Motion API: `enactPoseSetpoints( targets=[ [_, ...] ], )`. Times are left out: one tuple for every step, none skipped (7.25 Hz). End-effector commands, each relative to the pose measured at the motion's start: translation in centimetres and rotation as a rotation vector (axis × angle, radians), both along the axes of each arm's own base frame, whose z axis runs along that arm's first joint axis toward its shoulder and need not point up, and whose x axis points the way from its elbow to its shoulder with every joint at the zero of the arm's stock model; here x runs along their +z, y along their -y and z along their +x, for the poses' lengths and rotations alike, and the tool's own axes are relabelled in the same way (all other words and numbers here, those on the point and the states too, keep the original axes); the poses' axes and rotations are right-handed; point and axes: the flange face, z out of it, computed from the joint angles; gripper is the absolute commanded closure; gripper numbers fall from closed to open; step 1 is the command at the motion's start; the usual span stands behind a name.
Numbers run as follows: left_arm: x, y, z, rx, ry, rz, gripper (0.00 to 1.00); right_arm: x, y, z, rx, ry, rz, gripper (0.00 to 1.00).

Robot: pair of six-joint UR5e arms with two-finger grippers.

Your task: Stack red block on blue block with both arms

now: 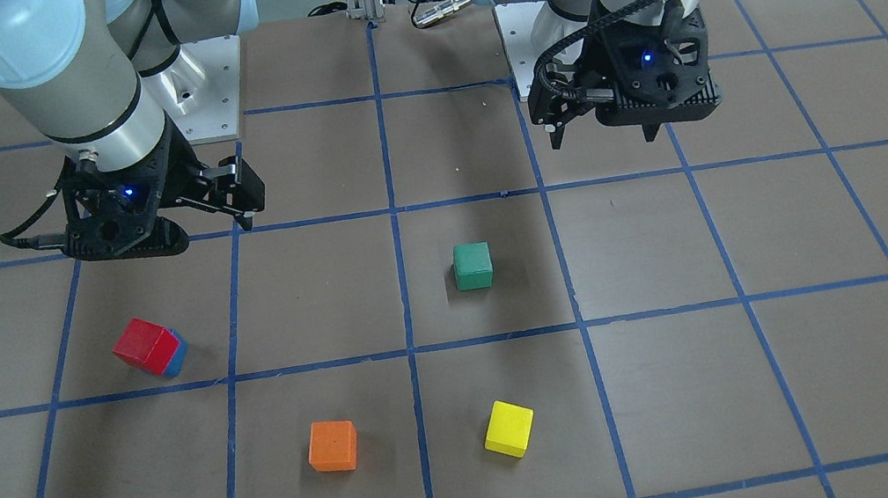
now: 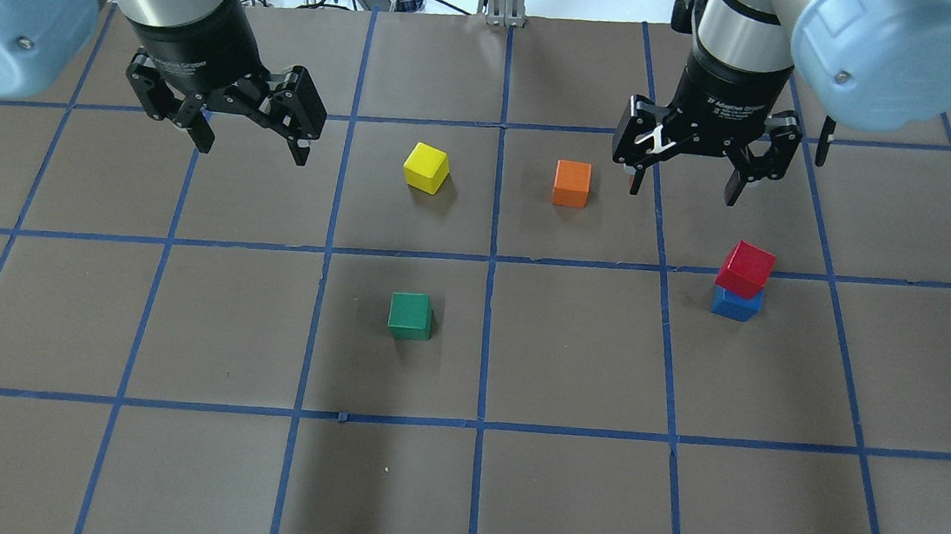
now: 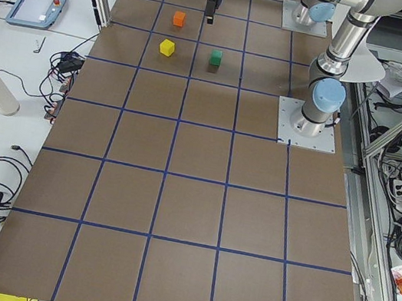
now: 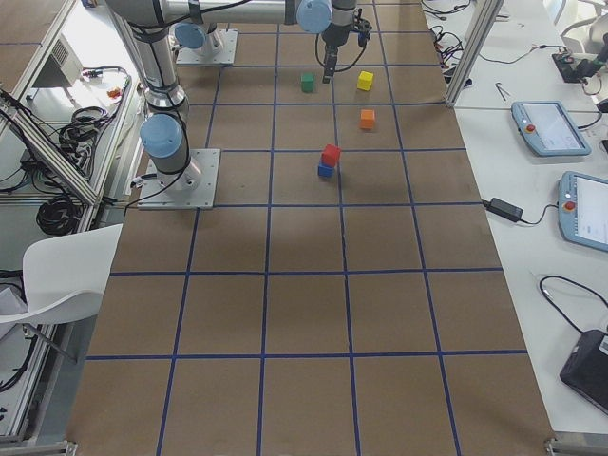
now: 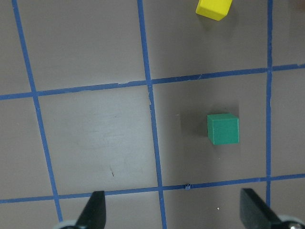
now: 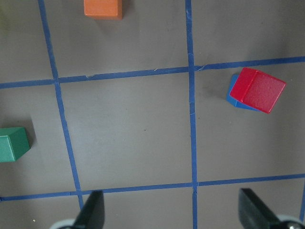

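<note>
I see red block (image 2: 746, 269) sitting on blue block (image 2: 735, 304), twisted a bit & overhanging. In front & R wrist views red covers most of blue, only a sliver shows. R gripper (image 2: 682, 191) hangs clear of the stack, not touching, jaws spread wide, holding nothing. L gripper (image 2: 253, 151) is the same: wide apart, empty, well away, nearer green block than yellow. Wrist cams cut the claws off; just 2 fingertips (image 6: 93, 210) at btm edge.
</note>
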Motion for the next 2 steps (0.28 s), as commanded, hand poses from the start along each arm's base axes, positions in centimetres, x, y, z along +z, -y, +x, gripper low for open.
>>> enactPoseSetpoints(
  targets=[
    [0.08, -0.04, 0.01, 0.000, 0.001, -0.002, 0.00, 1.03, -0.38, -0.06, -0.002, 0.000, -0.028, 0.00],
    [0.08, -0.06, -0.07, -0.001, 0.001, -0.002, 0.00, 1.36, -0.71, -0.09, -0.002, 0.000, -0.032, 0.00]
  ],
)
